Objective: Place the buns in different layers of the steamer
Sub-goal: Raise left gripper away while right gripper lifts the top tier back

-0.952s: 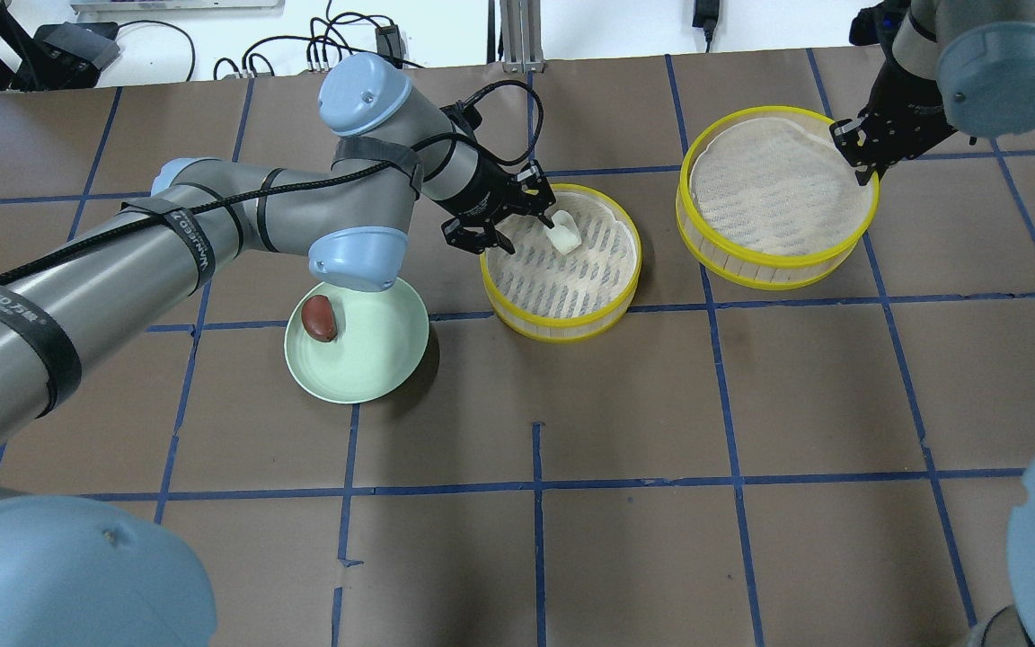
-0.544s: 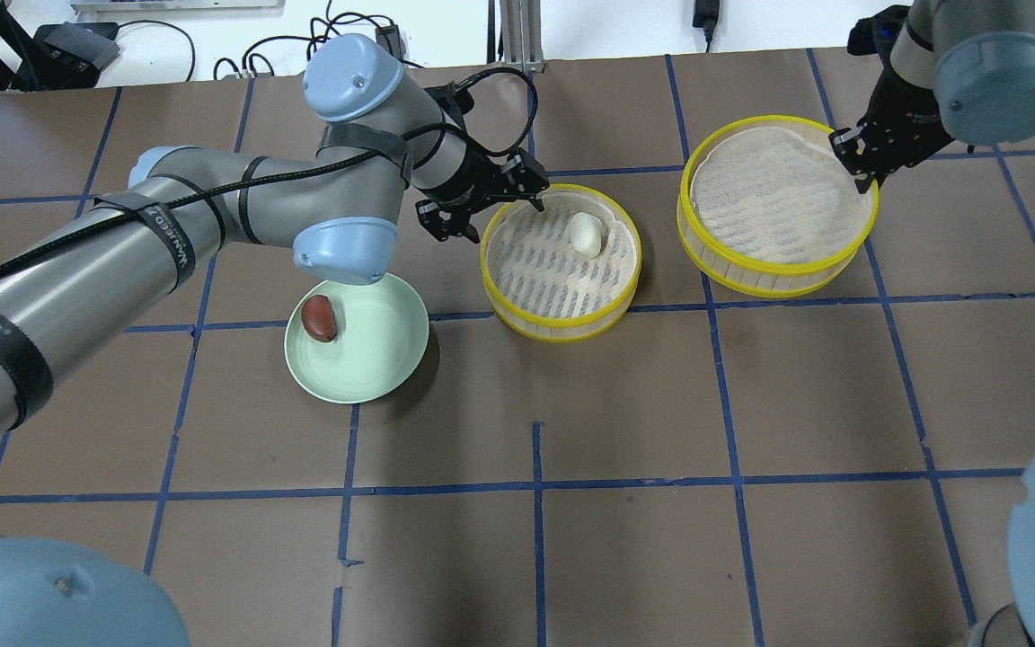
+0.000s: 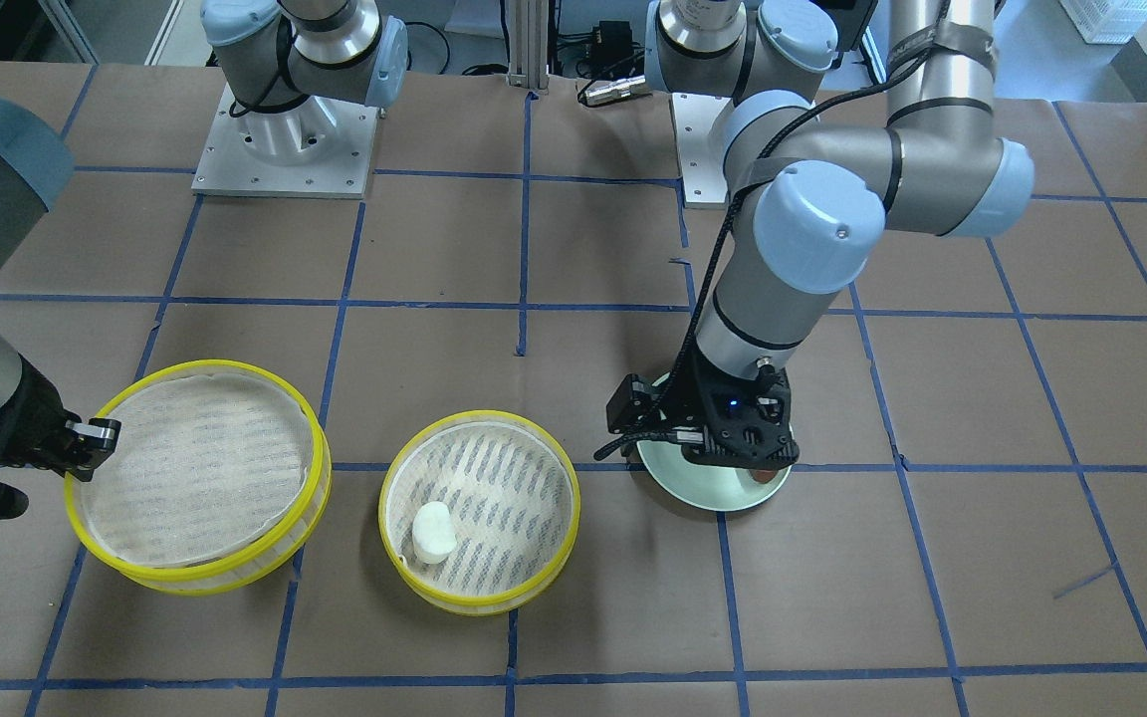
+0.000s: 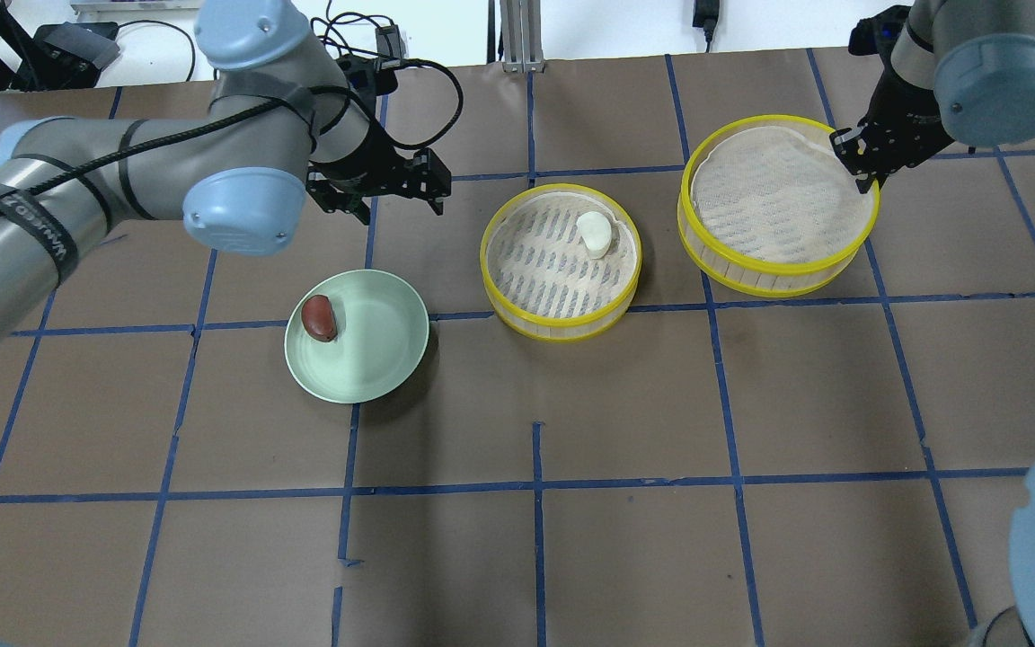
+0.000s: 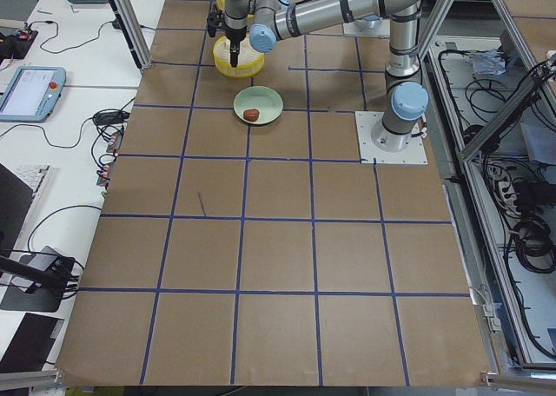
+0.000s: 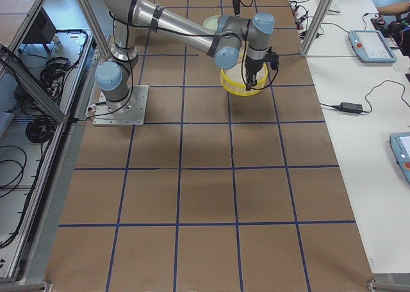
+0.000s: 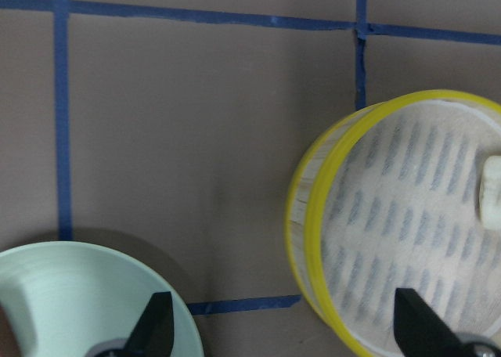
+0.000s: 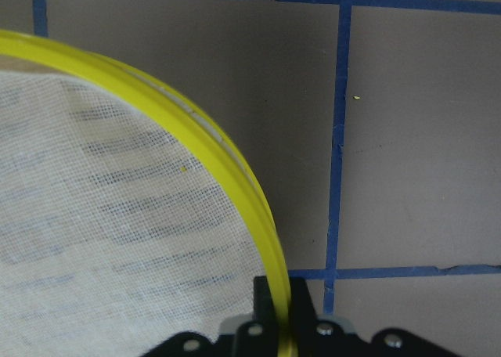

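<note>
The white bun (image 4: pixel 594 234) lies in the middle steamer tray (image 4: pixel 491 270), near its far side; it also shows in the front view (image 3: pixel 432 530). The reddish-brown bun (image 4: pixel 319 318) lies in the pale green bowl (image 4: pixel 383 350). My left gripper (image 4: pixel 401 202) is open and empty. It hangs above the table between the bowl and the middle tray, with its fingers (image 7: pixel 156 326) spread wide. My right gripper (image 4: pixel 859 175) is shut on the far right rim of the second steamer tray (image 4: pixel 751 270), which has nothing in it. That rim (image 8: pixel 258 208) runs between the jaws.
The brown table has a blue tape grid. Cables and a metal post (image 4: pixel 517 36) sit beyond its far edge. The front view shows both arm bases (image 3: pixel 285 129) on the robot's side.
My left gripper let go of the white bun, which now lies in the middle tray. It then moved left, away from the tray. My right gripper keeps its hold on the other tray's rim.
</note>
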You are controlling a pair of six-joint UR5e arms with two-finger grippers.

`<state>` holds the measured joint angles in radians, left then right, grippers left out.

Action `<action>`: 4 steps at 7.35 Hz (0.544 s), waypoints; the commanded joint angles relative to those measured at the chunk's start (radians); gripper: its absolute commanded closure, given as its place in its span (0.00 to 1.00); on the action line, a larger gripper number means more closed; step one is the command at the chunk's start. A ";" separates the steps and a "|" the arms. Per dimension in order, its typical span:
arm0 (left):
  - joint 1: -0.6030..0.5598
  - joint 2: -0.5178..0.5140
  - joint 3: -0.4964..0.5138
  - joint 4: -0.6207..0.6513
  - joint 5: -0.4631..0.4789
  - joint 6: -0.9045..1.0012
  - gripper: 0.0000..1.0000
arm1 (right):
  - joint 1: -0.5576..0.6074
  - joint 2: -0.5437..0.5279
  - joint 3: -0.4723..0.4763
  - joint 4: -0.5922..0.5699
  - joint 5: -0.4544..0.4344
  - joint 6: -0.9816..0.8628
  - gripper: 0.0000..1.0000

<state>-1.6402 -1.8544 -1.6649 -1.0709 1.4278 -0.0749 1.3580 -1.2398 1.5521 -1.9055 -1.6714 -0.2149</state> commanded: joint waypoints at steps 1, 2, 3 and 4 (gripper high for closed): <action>0.033 0.067 -0.006 -0.093 0.111 0.030 0.00 | 0.123 -0.021 0.011 0.020 0.010 0.252 0.94; 0.033 0.084 -0.009 -0.105 0.144 0.030 0.00 | 0.216 -0.020 0.008 0.001 0.013 0.355 0.94; 0.030 0.099 -0.010 -0.116 0.145 0.029 0.00 | 0.269 0.003 0.003 -0.004 0.013 0.482 0.94; 0.029 0.127 0.002 -0.147 0.145 0.029 0.00 | 0.315 0.029 0.003 -0.038 0.012 0.506 0.94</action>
<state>-1.6100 -1.7585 -1.6710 -1.1866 1.5633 -0.0459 1.6009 -1.2392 1.5568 -1.9132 -1.6594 0.2044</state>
